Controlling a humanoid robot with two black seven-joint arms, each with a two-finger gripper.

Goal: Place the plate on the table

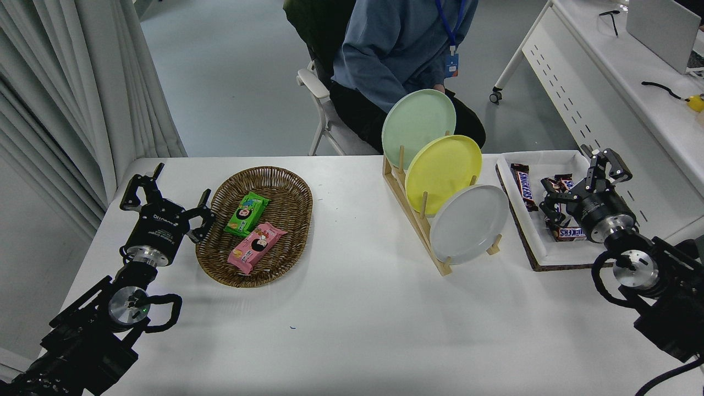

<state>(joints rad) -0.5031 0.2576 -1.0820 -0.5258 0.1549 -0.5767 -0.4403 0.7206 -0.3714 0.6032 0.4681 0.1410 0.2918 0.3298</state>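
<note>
The pale grey-white plate [468, 224] stands on edge in the nearest slot of a wooden rack [413, 216] on the white table [352, 324]. Behind it in the rack stand a yellow plate [443, 171] and a mint-green plate [418, 126]. My right gripper [584, 177] is open and empty, to the right of the grey-white plate, over a white tray [528, 231]. My left gripper [168, 196] is open and empty, parked at the lower left beside a wicker basket [212, 258].
The basket holds a green snack pack [247, 213] and a pink one [256, 247]. The tray holds chocolate bars [524, 186]. A person [396, 49] sits at the far side. A white desk with a laptop [660, 33] stands at the upper right.
</note>
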